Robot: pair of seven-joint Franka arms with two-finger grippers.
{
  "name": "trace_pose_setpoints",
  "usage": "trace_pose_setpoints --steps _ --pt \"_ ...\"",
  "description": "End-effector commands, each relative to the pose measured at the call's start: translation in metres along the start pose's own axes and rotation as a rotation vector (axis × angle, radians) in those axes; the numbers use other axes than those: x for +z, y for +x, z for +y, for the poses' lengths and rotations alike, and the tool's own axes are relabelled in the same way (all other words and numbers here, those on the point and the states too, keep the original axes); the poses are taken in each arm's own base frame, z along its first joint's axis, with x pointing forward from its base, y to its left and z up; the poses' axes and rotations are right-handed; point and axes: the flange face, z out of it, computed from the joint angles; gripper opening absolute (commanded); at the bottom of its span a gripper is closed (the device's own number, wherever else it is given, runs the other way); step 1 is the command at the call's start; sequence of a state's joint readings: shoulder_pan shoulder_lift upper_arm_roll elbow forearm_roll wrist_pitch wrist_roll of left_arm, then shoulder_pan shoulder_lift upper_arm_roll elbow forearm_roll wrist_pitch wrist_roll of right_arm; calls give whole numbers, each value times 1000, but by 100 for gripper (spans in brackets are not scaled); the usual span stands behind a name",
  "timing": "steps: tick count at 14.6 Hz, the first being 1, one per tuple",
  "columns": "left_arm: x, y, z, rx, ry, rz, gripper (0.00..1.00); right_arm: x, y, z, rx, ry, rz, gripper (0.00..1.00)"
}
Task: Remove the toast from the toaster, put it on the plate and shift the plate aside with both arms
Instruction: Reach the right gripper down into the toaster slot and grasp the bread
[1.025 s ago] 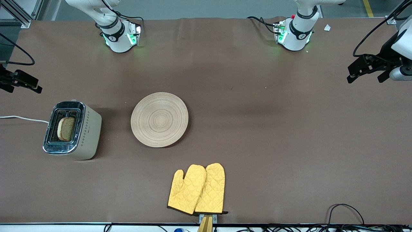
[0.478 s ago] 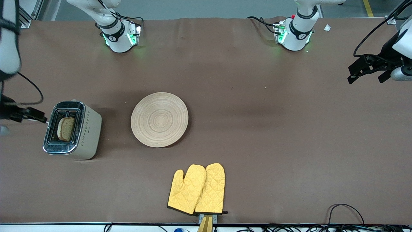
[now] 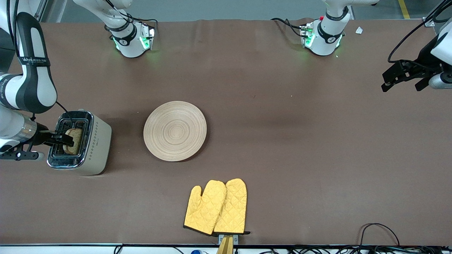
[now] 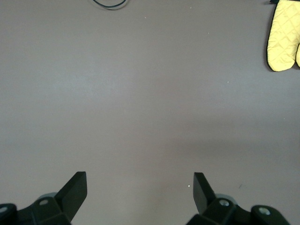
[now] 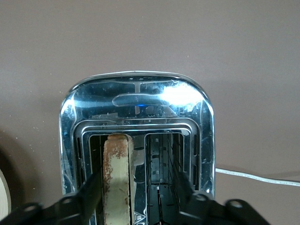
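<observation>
1. The right pincer hangs over the toaster, which stands toward the right arm's end of the tabletop.
2. Its two black fingers are spread apart, one on each side of the toast; in the right wrist view neither finger is pressed against the bread.
3. The toast stands on edge in one of the toaster's two slots, the slot closer to the plate, with its top edge showing above the shiny metal top.
4. The second slot beside it is dark inside, and a white cord runs away from the toaster across the tabletop.
5. The plate lies flat beside the toaster, toward the left arm's end of the tabletop from it, with bare tabletop between the two; nothing rests on it.
6. A pair of yellow oven mitts lies nearer to the front camera than the plate, well apart from it, close to the tabletop's edge.
7. The left pincer waits over bare tabletop at the left arm's end, well apart from the plate and the toaster.
8. Its fingers are spread wide and hold nothing.
9. In the left wrist view one mitt shows at the picture's edge.
</observation>
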State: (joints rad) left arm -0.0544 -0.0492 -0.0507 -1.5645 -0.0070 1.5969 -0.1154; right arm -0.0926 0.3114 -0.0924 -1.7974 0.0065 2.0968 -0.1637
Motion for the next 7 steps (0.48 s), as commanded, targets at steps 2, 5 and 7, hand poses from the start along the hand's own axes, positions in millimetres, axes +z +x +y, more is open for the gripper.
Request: trace_pose_setpoints --steps 2,5,7 --pt "-1 4 0 7 5 0 100 6 -4 0 -9 7 -15 0" --pt "0 4 0 7 5 -1 100 -1 -4 -6 -10 13 -28 0" --pt "1 4 0 7 5 -4 100 -36 -3 -21 -20 51 -51 0"
